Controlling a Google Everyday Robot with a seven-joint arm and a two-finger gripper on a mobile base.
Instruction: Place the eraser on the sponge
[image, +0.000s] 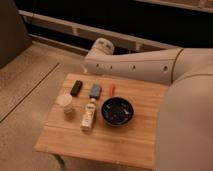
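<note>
The eraser (76, 88), a small black block, lies at the back left of the wooden table (130, 142). Just to its right lies the blue-grey sponge (95, 91), a short gap between them. My arm reaches in from the right, above and behind the table's back edge. My gripper (102, 48) is at the arm's pale rounded end, beyond the sponge and raised off the table. It touches neither block.
A tiny red item (112, 89) lies right of the sponge. A black bowl (117, 111) sits mid-table, a white bottle (89, 116) lies to its left, and a pale cup (65, 105) stands near the left edge. A pale railing runs behind.
</note>
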